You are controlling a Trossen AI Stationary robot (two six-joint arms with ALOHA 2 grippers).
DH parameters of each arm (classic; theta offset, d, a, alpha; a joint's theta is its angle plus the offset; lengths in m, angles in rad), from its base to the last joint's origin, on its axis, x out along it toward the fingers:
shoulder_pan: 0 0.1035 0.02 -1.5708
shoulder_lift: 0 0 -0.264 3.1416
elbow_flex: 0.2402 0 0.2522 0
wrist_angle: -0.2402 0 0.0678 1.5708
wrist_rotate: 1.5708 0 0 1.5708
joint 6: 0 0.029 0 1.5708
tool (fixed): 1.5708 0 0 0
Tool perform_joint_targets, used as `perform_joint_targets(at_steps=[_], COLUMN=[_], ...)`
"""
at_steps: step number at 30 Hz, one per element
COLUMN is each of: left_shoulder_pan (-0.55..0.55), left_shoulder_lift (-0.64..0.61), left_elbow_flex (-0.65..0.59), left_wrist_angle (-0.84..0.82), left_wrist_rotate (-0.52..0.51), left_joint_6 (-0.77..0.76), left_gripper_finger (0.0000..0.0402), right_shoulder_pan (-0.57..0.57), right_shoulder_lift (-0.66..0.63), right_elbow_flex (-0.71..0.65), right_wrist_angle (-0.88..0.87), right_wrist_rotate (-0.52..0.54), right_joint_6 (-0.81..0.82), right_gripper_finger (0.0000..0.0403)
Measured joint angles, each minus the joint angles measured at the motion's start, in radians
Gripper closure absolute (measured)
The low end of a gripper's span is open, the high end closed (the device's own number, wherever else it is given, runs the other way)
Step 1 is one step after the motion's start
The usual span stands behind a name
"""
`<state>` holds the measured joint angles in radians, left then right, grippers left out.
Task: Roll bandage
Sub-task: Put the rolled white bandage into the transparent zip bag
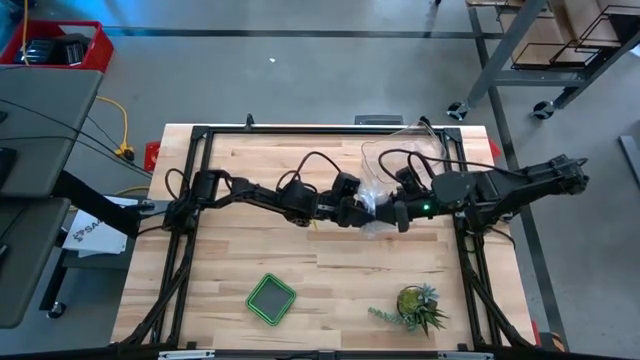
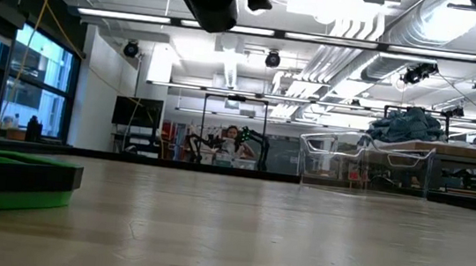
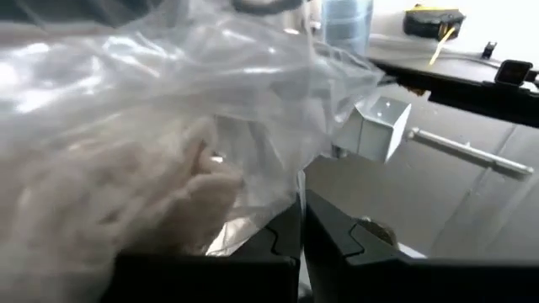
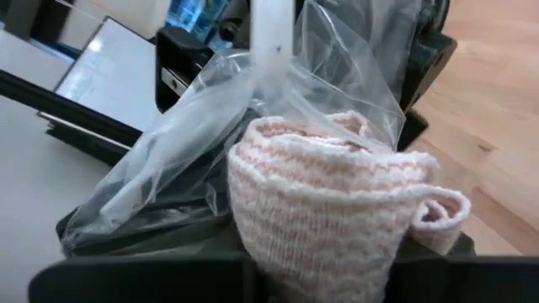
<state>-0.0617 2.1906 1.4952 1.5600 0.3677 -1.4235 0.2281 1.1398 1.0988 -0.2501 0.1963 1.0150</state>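
Low view — pale wooden table (image 2: 279, 244) (green tray (image 2: 2, 181) aboard), bright ceiling lights (image 2: 152, 19)

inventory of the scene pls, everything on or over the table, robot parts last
bandage: 1, white roll, between the right gripper's fingers, at the mouth of the plastic bag, held above mid-table
plastic bag: 1, clear and crinkly, pinched at its edge by the left gripper, around the bandage
plastic tub: 1, clear, far side of the table, right of centre
tray: 1, green rim and dark inside, near side, left of centre
plant: 1, small green, near right
table: 1, light wood
left gripper: 1, dark, shut on the bag, mid-table
right gripper: 1, dark, closed on the bandage, facing the left one
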Motion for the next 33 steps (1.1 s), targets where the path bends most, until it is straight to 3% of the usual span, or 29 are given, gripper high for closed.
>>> perform_joint_targets(at_steps=[6,14,17,24,33], left_shoulder_pan=[0.025,0.050,0.047,0.054,0.071], left_shoulder_lift=[0.005,0.002,0.015,0.007,0.006], left_elbow_flex=[0.000,0.001,-0.006,-0.003,-0.005], left_wrist_angle=[-0.030,-0.299,-0.383,-0.346,-0.359], left_wrist_rotate=[0.091,0.236,0.236,0.230,0.305], left_joint_6=[-0.063,-0.033,0.000,-0.005,-0.017], left_gripper_finger=[0.0401,0.0395,0.0394,0.0394,0.0394], right_shoulder_pan=[0.033,0.054,0.052,0.052,0.053], right_shoulder_lift=[-0.032,-0.103,-0.119,-0.111,-0.120], right_elbow_flex=[-0.002,-0.004,0.001,0.001,0.000], right_wrist_angle=[-0.080,-0.255,-0.265,-0.245,-0.357], right_wrist_rotate=[0.046,0.055,0.059,0.055,0.047], right_joint_6=[0.028,0.053,0.058,0.050,0.050], right_gripper_finger=[0.0343,0.0343,0.0343,0.0343,0.0343])
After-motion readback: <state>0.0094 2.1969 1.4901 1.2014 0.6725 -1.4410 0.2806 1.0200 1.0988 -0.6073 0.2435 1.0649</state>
